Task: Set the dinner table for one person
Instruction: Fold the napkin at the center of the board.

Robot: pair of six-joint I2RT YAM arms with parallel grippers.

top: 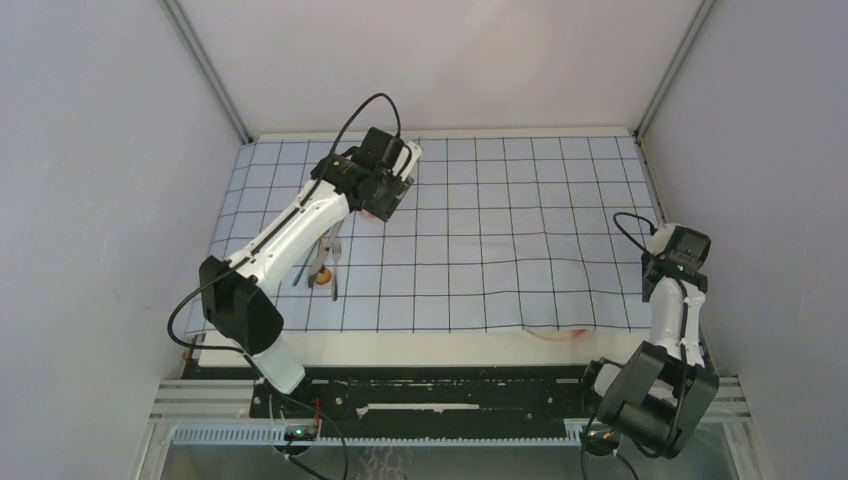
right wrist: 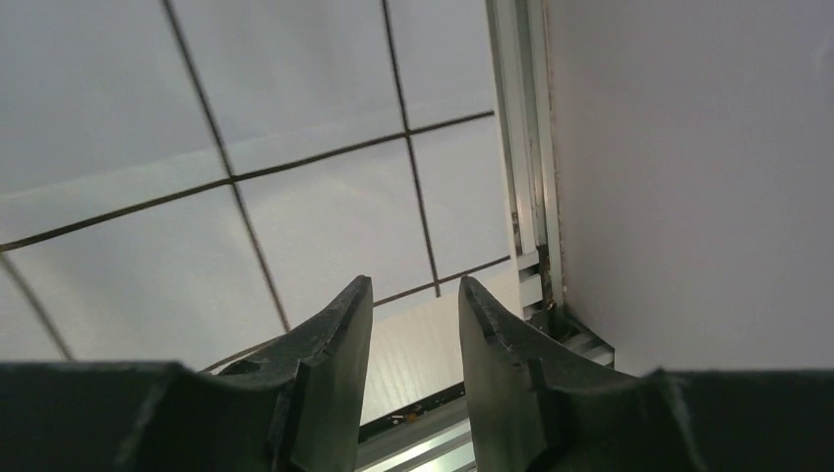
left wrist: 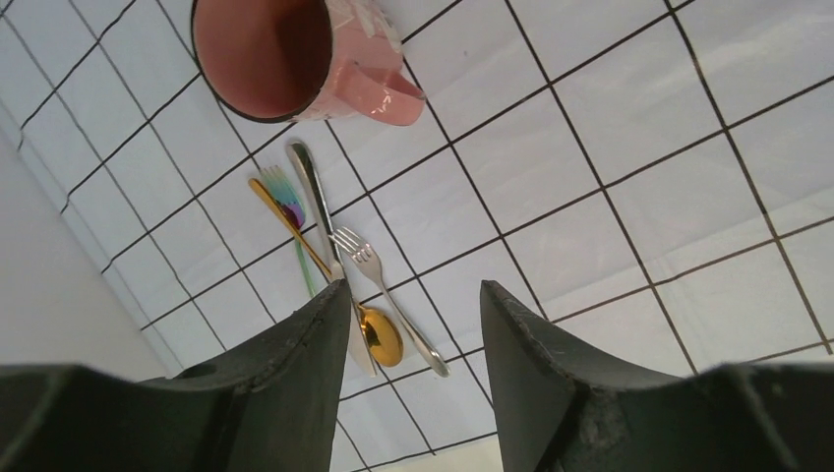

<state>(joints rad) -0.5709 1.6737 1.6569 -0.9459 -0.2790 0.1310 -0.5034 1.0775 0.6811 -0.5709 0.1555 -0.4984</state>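
The cream-white dinner table (top: 400, 345) is mostly covered by a pale-blue gridded cloth (top: 500, 230). A pink mug (left wrist: 295, 59) stands upright on the cloth, its mouth facing the left wrist camera. Near it lie a silver fork (left wrist: 384, 295), a gold spoon (left wrist: 379, 334), a silver knife (left wrist: 313, 192) and a multicoloured fork (left wrist: 282, 197), which show as a cluster in the top view (top: 325, 265). My left gripper (left wrist: 413, 287) is open and empty, hovering above the cloth over the mug (top: 378, 213). My right gripper (right wrist: 413, 283) is open and empty at the cloth's right near edge (top: 678, 250).
Grey walls close in the left, right and back sides. A pinkish thing (top: 565, 333) pokes out from under the cloth's near edge; I cannot tell what it is. An aluminium rail (right wrist: 526, 147) runs along the table's right edge.
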